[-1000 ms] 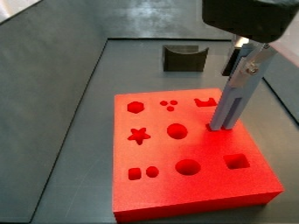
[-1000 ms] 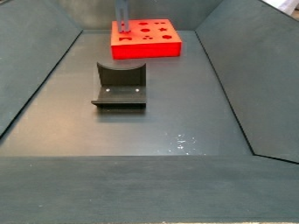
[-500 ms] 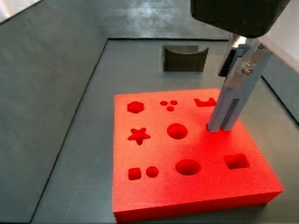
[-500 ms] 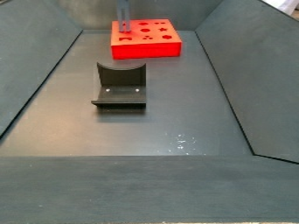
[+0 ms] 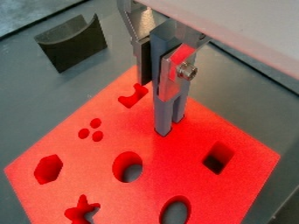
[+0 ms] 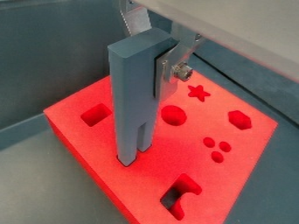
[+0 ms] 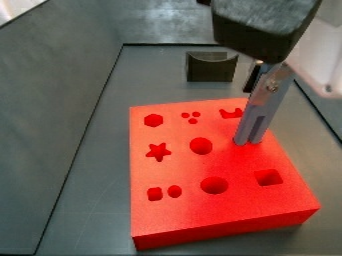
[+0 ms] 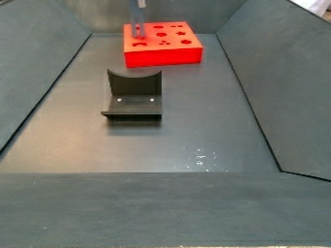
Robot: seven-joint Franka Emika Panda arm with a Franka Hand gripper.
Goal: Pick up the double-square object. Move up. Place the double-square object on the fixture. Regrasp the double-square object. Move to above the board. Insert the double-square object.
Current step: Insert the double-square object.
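The double-square object, a pale blue-grey bar, hangs upright with my gripper shut on its upper part. A silver finger presses one side and a dark pad the other. In a wrist view the double-square object hides the far finger. Its lower end is at or just above the top of the red board, at its matching holes beside the round hole; I cannot tell if it touches. The gripper is over the board's right half. The fixture stands behind the board.
The board lies at the far end of a grey walled tray, with the fixture nearer the middle. The board's star hole, hexagon hole and paired small square and round holes lie left of the object.
The gripper and the held object have shifted slightly to the left over the board, and the bar still hangs upright. The grip has not changed.
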